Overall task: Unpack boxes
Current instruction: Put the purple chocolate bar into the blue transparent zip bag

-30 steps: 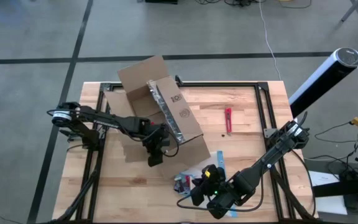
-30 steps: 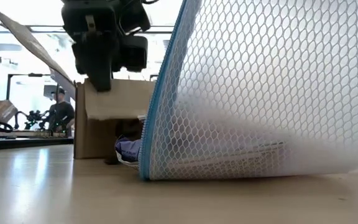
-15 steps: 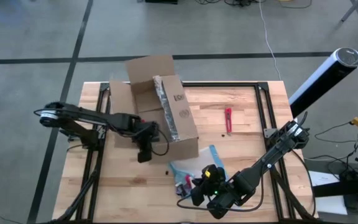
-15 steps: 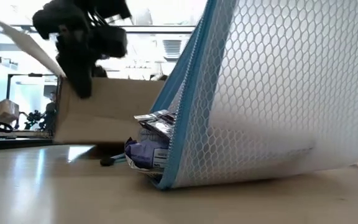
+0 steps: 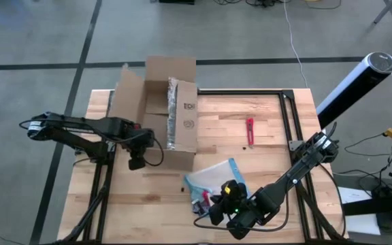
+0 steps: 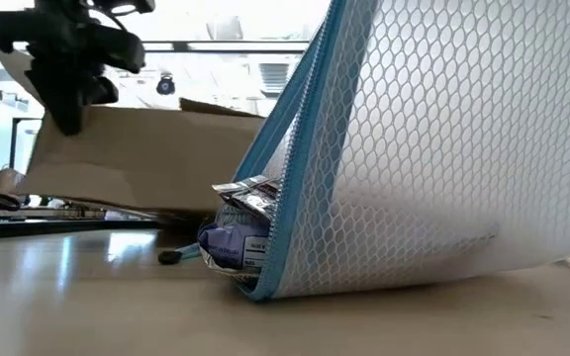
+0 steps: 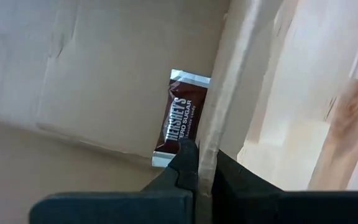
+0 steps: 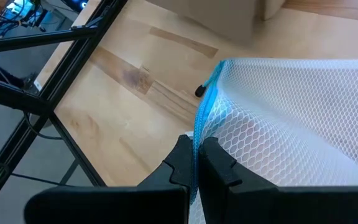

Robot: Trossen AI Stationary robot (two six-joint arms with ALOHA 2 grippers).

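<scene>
Left gripper (image 7: 197, 163) pinching a flap edge of the box (image 5: 162, 116) — brown corrugated cardboard with shiny tape, open at the table's (image 5: 264, 129) far left. Beyond its fingers a brown candy wrapper (image 7: 180, 118) lies inside. Right gripper (image 8: 196, 163) clamped on the blue edge of a white mesh pouch (image 5: 213, 178) — honeycomb-textured, wrappers showing at its mouth. A red tool (image 5: 250, 131) lies well beyond the pouch.

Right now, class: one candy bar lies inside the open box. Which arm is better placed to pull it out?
Left. The left gripper is clamped on the box wall beside the candy bar; the right gripper is pinching the mesh pouch.
</scene>
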